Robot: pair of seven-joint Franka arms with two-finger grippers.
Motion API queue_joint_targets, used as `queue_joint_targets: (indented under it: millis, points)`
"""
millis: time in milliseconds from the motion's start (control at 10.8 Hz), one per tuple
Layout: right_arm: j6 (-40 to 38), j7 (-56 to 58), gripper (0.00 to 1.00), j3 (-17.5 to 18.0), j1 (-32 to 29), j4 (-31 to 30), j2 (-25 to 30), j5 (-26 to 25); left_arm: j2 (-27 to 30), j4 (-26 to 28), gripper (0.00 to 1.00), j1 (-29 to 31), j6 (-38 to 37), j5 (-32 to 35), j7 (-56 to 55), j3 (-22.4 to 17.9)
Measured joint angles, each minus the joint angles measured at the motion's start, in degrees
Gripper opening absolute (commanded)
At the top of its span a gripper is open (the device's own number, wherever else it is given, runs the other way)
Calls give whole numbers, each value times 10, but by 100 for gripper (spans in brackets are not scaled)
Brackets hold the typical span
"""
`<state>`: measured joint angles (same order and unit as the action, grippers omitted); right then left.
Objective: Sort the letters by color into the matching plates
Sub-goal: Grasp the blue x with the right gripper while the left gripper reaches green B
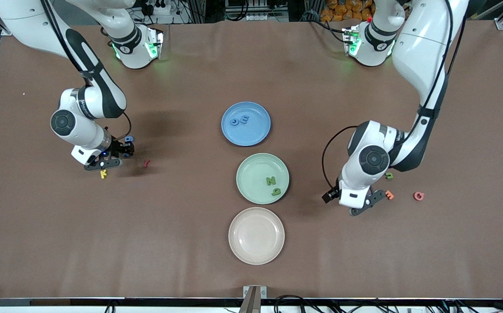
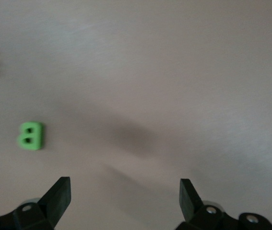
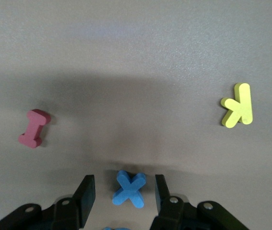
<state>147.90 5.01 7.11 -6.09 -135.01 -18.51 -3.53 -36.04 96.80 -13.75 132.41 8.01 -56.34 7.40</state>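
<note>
Front view: brown table (image 1: 60, 243), cables and rack along robots' edge. Blue plate (image 1: 246, 124), mint plate (image 1: 262, 178), beige plate (image 1: 256, 235) in row mid-table. Right gripper (image 3: 124, 191) low at right arm's end, fingers partly apart, astride blue X (image 3: 130, 189), not touching; X flat. Yellow K (image 3: 238, 105), red I (image 3: 33, 128) near. Left gripper (image 2: 125, 194) wide open, empty; green B (image 2: 31, 135) beside.

Brown table covering (image 1: 190, 243); cables along front edge (image 1: 303, 300); orange items (image 1: 342, 11) past table's top edge.

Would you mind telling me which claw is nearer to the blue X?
Right. The right claw straddles the blue X; the left claw is moving, open, at the left arm's end.
</note>
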Motion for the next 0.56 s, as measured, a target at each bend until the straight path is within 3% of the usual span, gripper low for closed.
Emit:
queue_joint_targets:
  millis: [185, 370, 463, 556]
  points:
    - [5, 0, 55, 0, 0, -3, -2, 0, 38, 59, 100, 19, 17, 0, 4, 0]
    - [11, 0, 54, 0, 0, -6, -6, -1, 48, 112, 100, 41, 97, 0, 12, 0]
    - [15, 0, 49, 0, 0, -6, -9, -3, 44, 134, 100, 49, 127, 0, 17, 0]
    - [21, 0, 36, 0, 0, -6, -13, -6, 40, 145, 100, 53, 139, 0, 21, -1]
